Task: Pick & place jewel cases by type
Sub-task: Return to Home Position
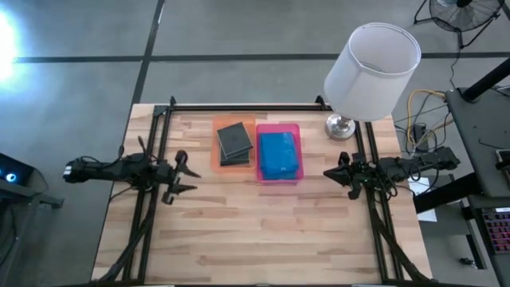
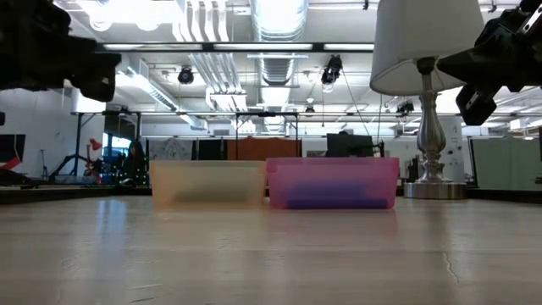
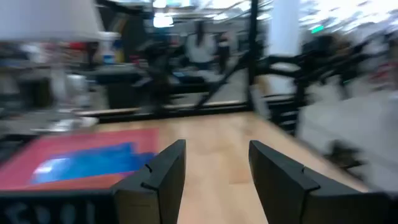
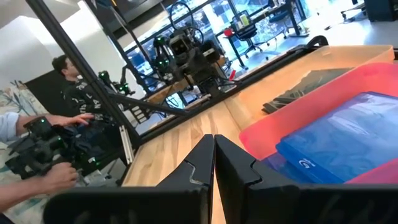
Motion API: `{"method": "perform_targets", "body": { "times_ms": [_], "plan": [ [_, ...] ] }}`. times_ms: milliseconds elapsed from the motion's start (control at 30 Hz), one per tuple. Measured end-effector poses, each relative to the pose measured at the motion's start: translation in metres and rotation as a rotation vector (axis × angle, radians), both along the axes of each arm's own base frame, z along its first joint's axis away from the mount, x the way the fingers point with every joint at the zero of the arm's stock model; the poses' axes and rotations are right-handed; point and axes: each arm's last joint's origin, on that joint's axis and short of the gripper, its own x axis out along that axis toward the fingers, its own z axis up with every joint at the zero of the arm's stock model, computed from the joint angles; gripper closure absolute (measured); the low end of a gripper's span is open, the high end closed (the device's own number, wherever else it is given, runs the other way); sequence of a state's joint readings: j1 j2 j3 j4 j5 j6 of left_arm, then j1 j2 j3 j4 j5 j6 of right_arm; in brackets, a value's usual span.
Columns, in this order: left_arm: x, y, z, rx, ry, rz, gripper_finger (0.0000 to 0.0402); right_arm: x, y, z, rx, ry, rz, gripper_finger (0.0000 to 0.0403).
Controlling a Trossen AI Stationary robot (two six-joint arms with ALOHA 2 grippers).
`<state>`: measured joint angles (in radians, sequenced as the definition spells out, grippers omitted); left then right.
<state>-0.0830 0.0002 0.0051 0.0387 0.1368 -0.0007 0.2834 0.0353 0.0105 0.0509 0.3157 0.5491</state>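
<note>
Jaws pressed together; blue jewel cases (image 4: 348, 137) lie in the pink tray (image 4: 280, 121).

The table (image 1: 239, 231) is pale blond wood, striped by its planks and broken by short darker seams. The orange tray (image 1: 214, 151) is a see-through amber, and the grey cases (image 1: 234, 142) in it are dark charcoal, almost black. The pink tray (image 1: 278, 126) has a hot magenta rim, and the blue cases (image 1: 278, 155) inside are bright and plain. The lamp shade (image 1: 371, 72) is plain white and the lamp base (image 1: 340, 125) is shiny silver. The left gripper (image 1: 194, 178) and right gripper (image 1: 327, 172) are matte black.
</note>
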Motion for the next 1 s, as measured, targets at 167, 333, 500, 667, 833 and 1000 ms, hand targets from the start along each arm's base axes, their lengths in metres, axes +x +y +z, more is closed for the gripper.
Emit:
{"method": "perform_targets", "body": {
  "times_ms": [167,333,500,667,833,1000],
  "plan": [
    [0.001,0.005,-0.001,0.047,0.001,0.106,0.0243,0.000,0.000,0.000,0.000,0.000,0.001,0.0394],
    [0.001,0.015,0.000,0.009,0.002,0.169,0.0243,0.000,0.000,0.000,0.000,0.000,0.000,0.0394],
    [0.001,0.019,0.000,0.010,0.003,0.215,0.0243,0.000,0.000,0.000,0.000,0.000,0.000,0.0394],
    [0.001,0.019,0.000,0.017,0.003,0.220,0.0243,0.000,0.000,0.000,0.000,0.000,0.001,0.0394],
    [0.001,0.019,-0.001,0.017,0.004,0.220,0.0243,0.000,0.000,0.000,0.000,0.000,0.001,0.0394],
    [0.001,0.019,0.000,0.017,0.003,0.224,0.0243,0.000,0.000,0.000,0.000,0.000,0.001,0.0394]
  ]
}}
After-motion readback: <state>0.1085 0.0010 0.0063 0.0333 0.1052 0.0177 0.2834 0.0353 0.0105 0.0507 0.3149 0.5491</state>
